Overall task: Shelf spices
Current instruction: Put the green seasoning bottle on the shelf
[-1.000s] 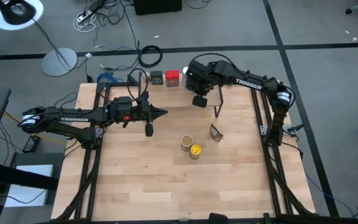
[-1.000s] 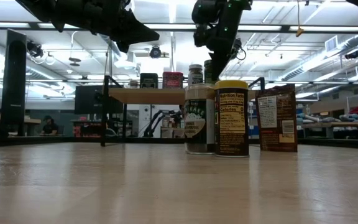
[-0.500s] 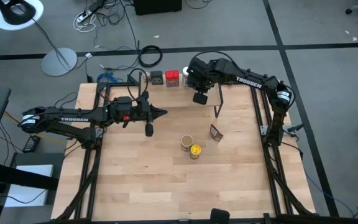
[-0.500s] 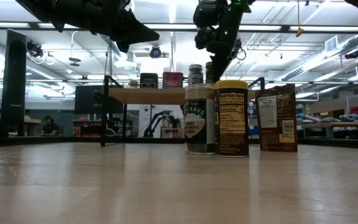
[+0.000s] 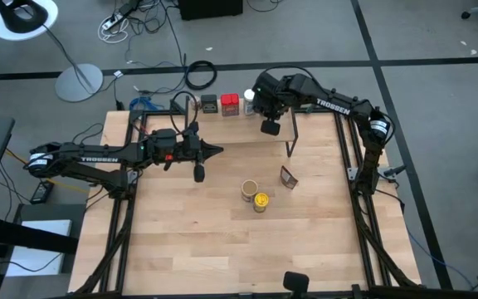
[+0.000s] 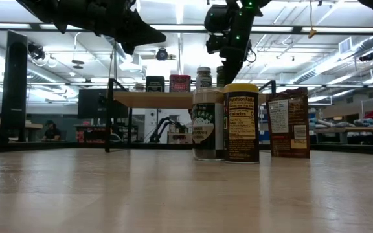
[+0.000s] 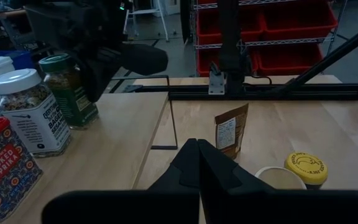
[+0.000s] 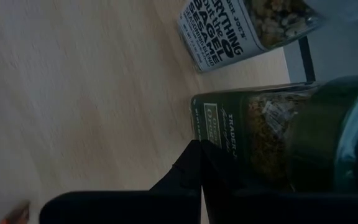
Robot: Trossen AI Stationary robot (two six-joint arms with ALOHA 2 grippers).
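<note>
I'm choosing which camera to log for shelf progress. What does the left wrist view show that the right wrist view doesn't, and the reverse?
Only the left wrist view shows the red tin, the brown pouch, the yellow-lidded jar, an open-topped jar and the other arm. The right wrist view shows the white-lidded jar's label text closer up. Both show the green jar beside the white-lidded jar on the shelf, and each arm's own shut fingers.

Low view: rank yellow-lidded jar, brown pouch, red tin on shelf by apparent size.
1. Yellow-lidded brown jar, largest.
2. Brown paper pouch, slightly smaller.
3. Red tin on the wooden shelf, smallest, but it stands farther back, so true size is unsure.
</note>
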